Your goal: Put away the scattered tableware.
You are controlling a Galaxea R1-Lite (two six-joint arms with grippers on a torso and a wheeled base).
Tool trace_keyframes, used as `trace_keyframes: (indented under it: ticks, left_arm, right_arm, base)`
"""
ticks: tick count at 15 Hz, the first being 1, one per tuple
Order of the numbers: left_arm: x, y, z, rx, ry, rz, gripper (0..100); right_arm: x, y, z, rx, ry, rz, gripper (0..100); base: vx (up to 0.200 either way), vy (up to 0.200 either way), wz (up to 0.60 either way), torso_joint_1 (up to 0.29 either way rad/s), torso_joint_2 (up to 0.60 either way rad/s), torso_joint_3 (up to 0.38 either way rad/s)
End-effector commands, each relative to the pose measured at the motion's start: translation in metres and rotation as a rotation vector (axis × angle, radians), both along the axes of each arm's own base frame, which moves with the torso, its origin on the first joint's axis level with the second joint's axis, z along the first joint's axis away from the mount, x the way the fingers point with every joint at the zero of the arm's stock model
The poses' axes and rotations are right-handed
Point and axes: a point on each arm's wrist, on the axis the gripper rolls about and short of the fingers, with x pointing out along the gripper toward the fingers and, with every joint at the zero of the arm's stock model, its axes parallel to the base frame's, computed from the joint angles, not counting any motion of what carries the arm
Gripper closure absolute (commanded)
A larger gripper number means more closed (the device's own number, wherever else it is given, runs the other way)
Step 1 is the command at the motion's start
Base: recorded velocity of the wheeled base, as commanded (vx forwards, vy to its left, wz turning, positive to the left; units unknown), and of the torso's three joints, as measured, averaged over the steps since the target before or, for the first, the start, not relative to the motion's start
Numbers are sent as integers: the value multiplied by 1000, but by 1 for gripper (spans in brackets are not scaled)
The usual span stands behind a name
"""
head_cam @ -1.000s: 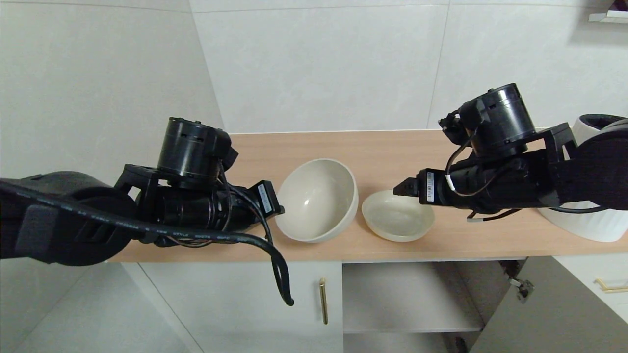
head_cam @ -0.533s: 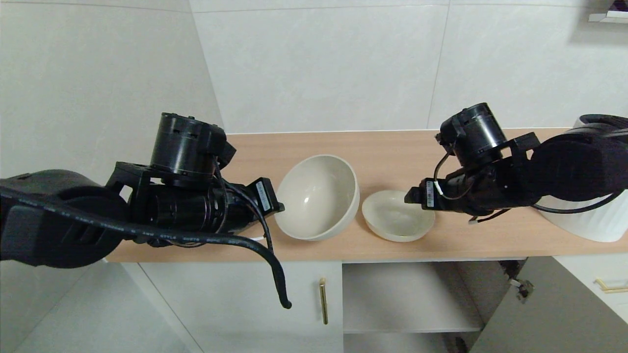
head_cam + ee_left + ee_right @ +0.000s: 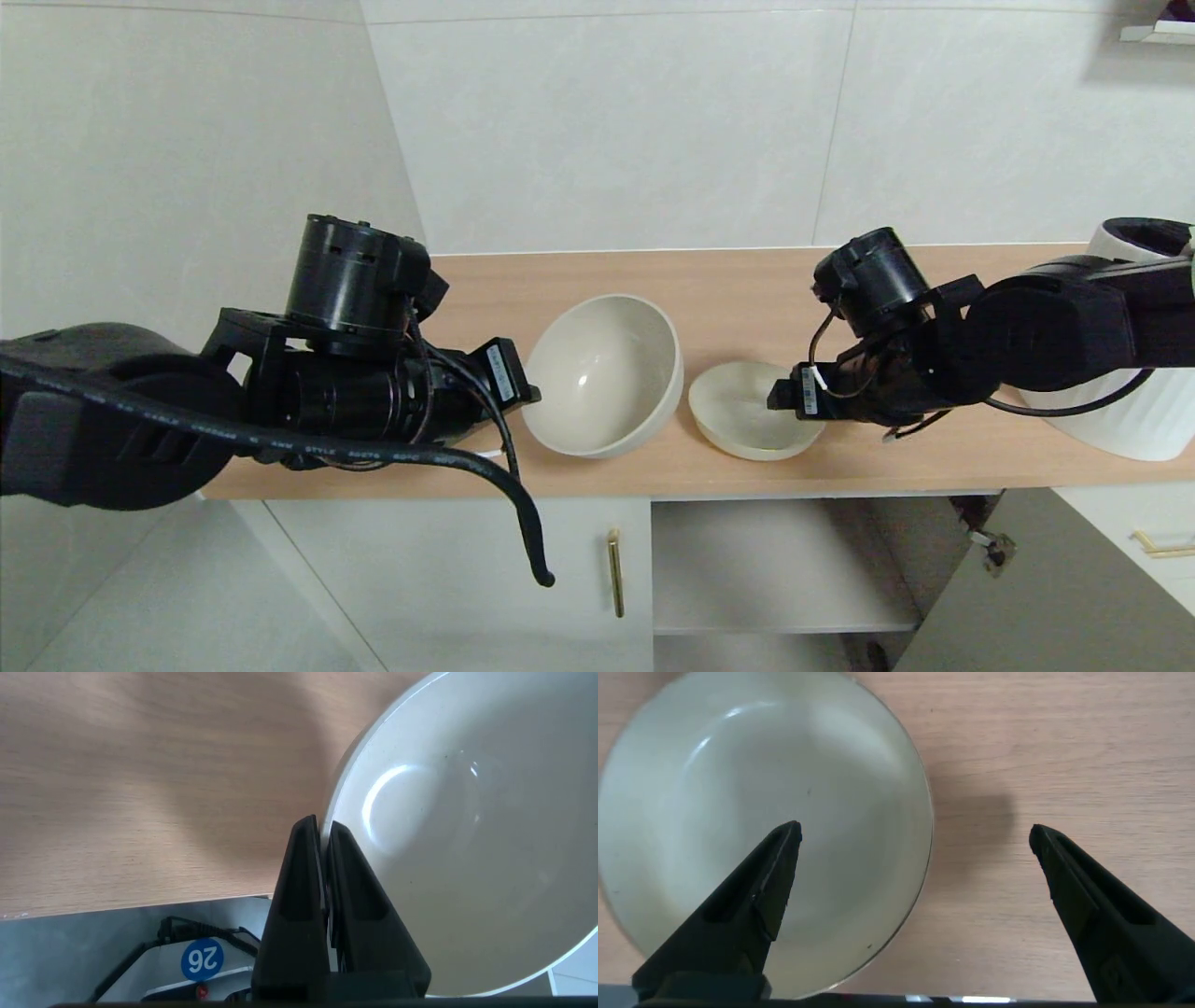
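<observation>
Large bowl [image 3: 607, 373] was found tilted over the front part of the wooden counter [image 3: 747, 280], its opening turned up and toward the robot. Whether its underside touched the wood could not be told. Its near rim was pinched by the left gripper [image 3: 322, 826], whose fingers were pressed close together with only the thin rim between them.

Small bowl [image 3: 747, 411] was seen upright on the counter, just beside the large bowl on its right. The right gripper [image 3: 915, 831] was held low over it, spread wide and gripping nothing, with one finger above the bowl's hollow and the other above bare wood.

A white ribbed vessel [image 3: 1120, 420] was noted at the counter's right end, and an open cabinet shelf [image 3: 775, 560] below.
</observation>
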Motion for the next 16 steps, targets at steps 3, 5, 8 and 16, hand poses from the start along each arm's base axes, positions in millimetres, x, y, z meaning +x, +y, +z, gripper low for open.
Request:
trace_keyframes:
  ticks: [3,5,8,16]
  left_arm:
    - [0,0,1,-2,-2,0,100]
    - [0,0,1,-3,-4,0,100]
    - [-1,0,1,-2,-2,-2,100]
    - [-2,1,2,-1,0,0,100]
  right_arm:
    - [4,-1,-5,-8,12,-7,0]
    - [5,-1,-6,-10,14,-8,0]
    - [4,-1,-6,-8,13,-7,100]
    - [2,-2,-1,-1,3,-8,100]
  base:
    - [0,0,0,0,0,0]
    - [0,0,0,0,0,0]
    - [0,0,0,0,0,0]
    - [0,0,0,0,0,0]
